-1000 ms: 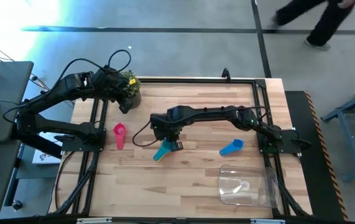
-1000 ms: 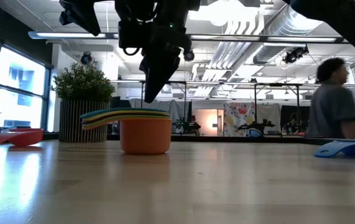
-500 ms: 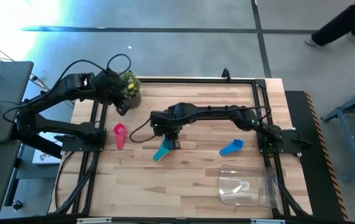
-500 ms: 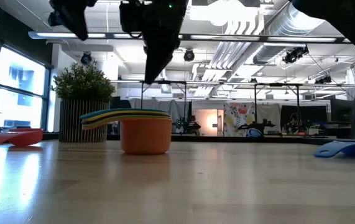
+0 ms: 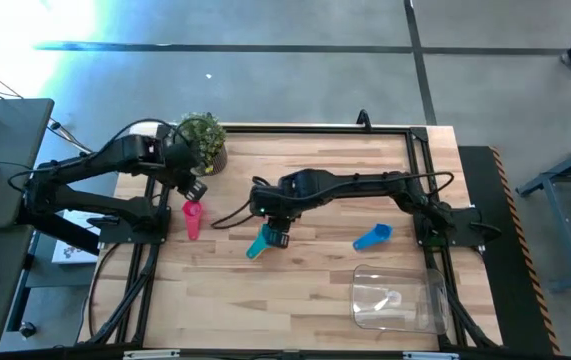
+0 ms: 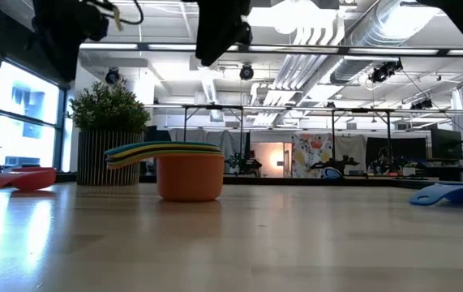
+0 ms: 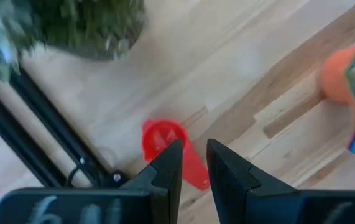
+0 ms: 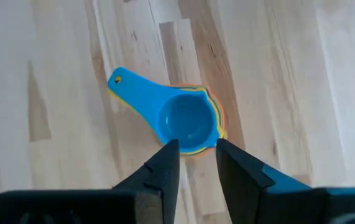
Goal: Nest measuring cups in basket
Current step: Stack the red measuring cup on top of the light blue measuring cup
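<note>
Directly below the right gripper (image 8: 193, 158), whose fingers stand a little apart and hold nothing, sits the nested stack of measuring cups (image 8: 180, 121), teal on top. Below the left gripper (image 7: 194, 163), also slightly parted and empty, lies the pink cup (image 7: 168, 149). I judge the pink and blue cup (image 5: 372, 237) remain unnested. The left should descend squarely over the pink handle, fingers straddling it. The basket (image 5: 435, 310) sits well apart.

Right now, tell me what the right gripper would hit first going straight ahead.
Probably the nested measuring cups: the right gripper points down at the teal top cup, nothing between. Depth is unclear.
</note>
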Robot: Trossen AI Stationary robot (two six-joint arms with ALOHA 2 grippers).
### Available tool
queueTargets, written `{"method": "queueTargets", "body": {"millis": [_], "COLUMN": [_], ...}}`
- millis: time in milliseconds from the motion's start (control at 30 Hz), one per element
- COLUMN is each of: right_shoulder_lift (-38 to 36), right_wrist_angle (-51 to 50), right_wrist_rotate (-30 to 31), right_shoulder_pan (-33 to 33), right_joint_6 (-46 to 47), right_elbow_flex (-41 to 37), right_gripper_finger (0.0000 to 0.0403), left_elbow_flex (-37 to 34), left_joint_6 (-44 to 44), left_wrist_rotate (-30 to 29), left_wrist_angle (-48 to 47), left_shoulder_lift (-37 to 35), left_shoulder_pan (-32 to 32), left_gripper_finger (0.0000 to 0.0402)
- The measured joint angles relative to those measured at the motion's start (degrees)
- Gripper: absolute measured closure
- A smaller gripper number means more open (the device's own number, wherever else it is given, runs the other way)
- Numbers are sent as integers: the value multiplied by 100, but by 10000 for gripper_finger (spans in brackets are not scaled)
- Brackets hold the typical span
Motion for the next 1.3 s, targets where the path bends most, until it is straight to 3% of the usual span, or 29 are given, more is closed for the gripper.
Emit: {"method": "queueTargets", "body": {"millis": [267,567,800,1300], "right_shoulder_lift": [-92,-92,-92,-92], "right_wrist_angle": [-68,-112,-114,-530], "right_wrist_rotate": [76,79,126,198], "right_shoulder_pan": [244,353,346,189], "right_joint_6": [610,627,360,-244], "right_elbow_flex": [-3,-4,-4,-4], "right_gripper_finger": [304,304,304,304], "left_elbow_flex": [-1104,-1972,-2375,-2401], "left_joint_6": [-1045,-1777,-2097,-2271], "left_wrist_rotate": [-2,60,83,-203], "left_wrist_angle": [63,361,785,1200], "left_shoulder_lift": [-142,-145,-144,346], "left_shoulder_pan": [-280,-556,-599,-310], "left_gripper_finger": [339,339,339,339]}}
